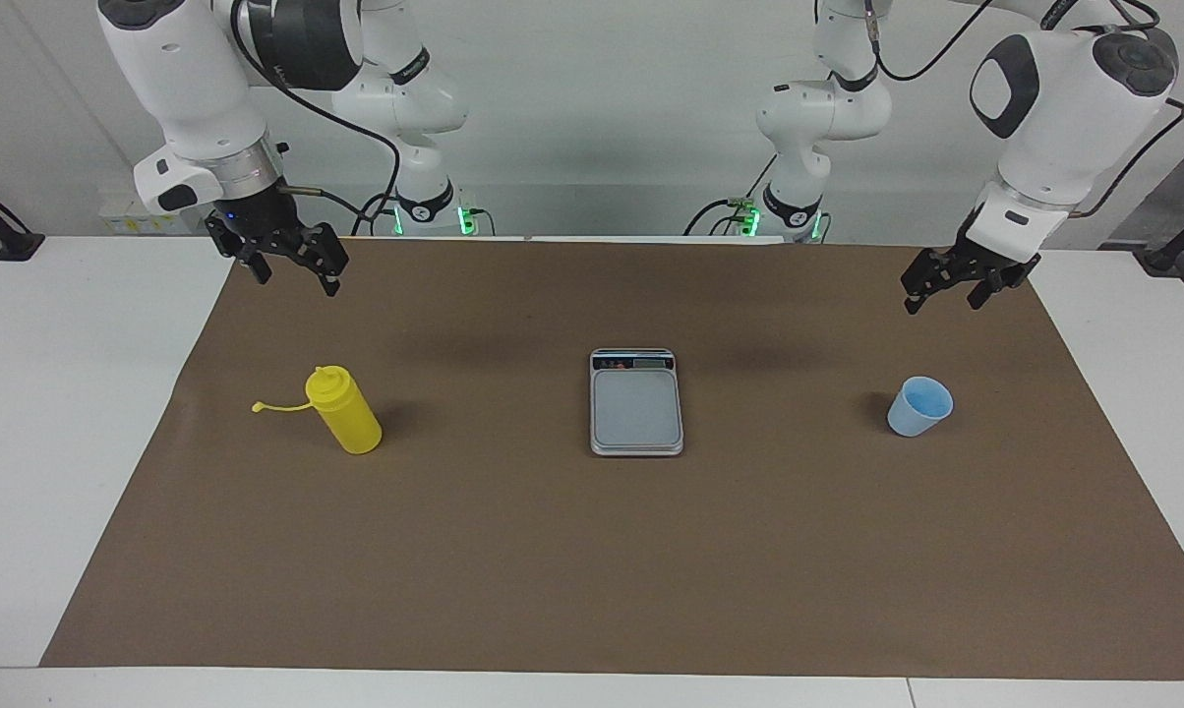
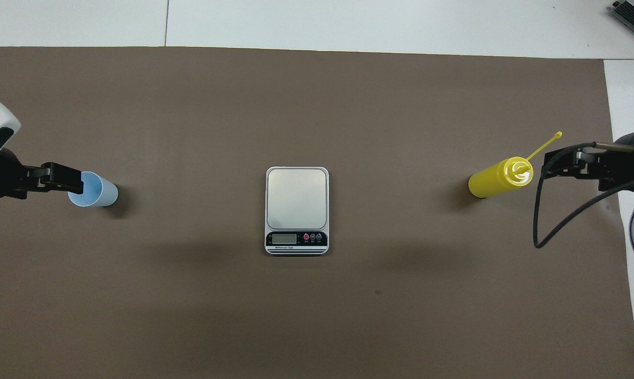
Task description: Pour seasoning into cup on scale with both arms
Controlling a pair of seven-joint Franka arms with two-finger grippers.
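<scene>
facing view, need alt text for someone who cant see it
A silver-grey scale sits mid-table on a brown mat, with a yellow bottle toward the right arm's end and a light-blue cup toward the left arm's end. The open right gripper and open left gripper hang raised, holding nothing.
</scene>
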